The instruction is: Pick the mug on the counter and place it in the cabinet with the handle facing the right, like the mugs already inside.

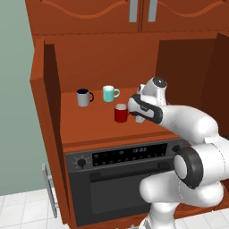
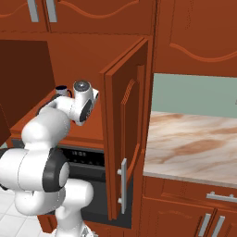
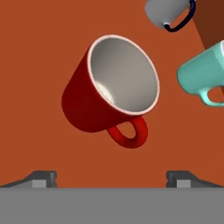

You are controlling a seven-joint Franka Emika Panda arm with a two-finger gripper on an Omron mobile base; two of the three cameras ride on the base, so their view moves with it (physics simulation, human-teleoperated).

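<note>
My gripper (image 3: 111,177) hangs released, jaws spread wide, just to the right of the red mug (image 3: 111,87), which stands upright on the cabinet (image 1: 89,125) shelf, apart from my fingertips. I judge it light, rigid, glazed-slick and breakable; the rim wall opposite the handle looks the safest hold.

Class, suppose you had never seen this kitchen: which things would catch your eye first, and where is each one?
First, the big white robot arm reaching into the open wooden cabinet above the black oven. Next, the red mug standing on the cabinet shelf just left of the gripper, whose jaws are open. Behind it stand a teal mug and a grey mug.
</note>
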